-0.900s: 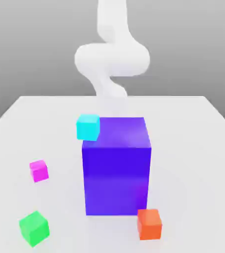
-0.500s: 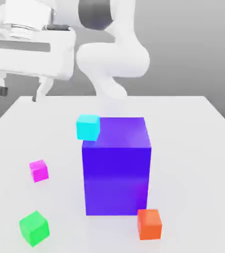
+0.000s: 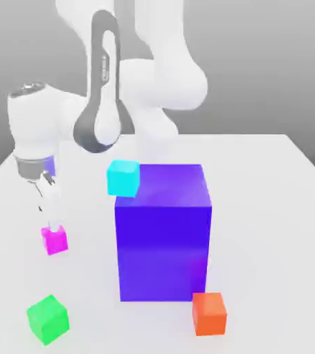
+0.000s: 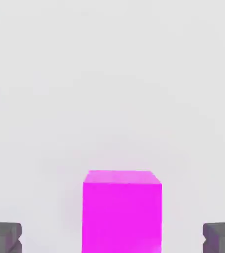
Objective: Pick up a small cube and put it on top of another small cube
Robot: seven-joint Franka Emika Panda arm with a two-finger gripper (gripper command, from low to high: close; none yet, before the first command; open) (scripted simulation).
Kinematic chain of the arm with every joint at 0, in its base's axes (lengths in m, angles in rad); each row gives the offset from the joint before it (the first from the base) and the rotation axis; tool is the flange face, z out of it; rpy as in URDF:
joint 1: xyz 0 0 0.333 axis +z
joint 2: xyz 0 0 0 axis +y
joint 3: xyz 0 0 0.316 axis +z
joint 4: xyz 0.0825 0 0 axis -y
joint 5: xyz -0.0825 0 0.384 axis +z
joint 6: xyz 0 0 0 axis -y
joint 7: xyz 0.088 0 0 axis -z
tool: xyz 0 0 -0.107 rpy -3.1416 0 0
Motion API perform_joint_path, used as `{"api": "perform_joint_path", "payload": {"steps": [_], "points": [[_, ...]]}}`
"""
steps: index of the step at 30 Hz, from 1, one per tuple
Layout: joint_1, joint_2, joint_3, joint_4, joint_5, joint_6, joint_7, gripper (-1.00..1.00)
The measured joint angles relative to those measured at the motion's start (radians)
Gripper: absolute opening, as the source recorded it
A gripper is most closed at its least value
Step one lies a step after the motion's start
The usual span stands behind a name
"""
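Currently, taking the blue block point(image 3: 163, 235) as dial centre in the exterior view, with 12 toward the view's top: the pink cube point(image 3: 55, 240) is lying at 9 o'clock on the table point(image 3: 271, 228), well apart from the block. The gripper point(image 3: 53, 225) is hovering over it, pointing down, fingers standing wide; nothing is being held. In the hand view, the pink cube is showing between the two fingertips point(image 4: 3, 238), a gap separating it from each. The arm point(image 3: 160, 83) is reaching in from 12 o'clock. The green cube point(image 3: 48, 319) is sitting at 8 o'clock, the orange cube point(image 3: 209, 314) at 5. The cyan cube point(image 3: 123, 178) is overlapping the block's 11 o'clock corner; support unclear.
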Motion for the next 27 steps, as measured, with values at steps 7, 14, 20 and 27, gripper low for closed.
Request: {"api": "perform_joint_path", "payload": {"steps": [7, 14, 20, 27], "points": [[-0.219, 0.176, 0.237, 0.032, 0.098, 0.145, -0.076, -1.0], [-0.193, 0.131, 0.205, 0.023, 0.07, 0.108, -0.051, -1.0], [-0.178, -0.08, 0.14, -0.018, -0.101, -0.062, 0.07, -1.0], [-0.062, -0.068, 0.172, 0.114, -0.055, -0.183, 0.019, -1.0]]}}
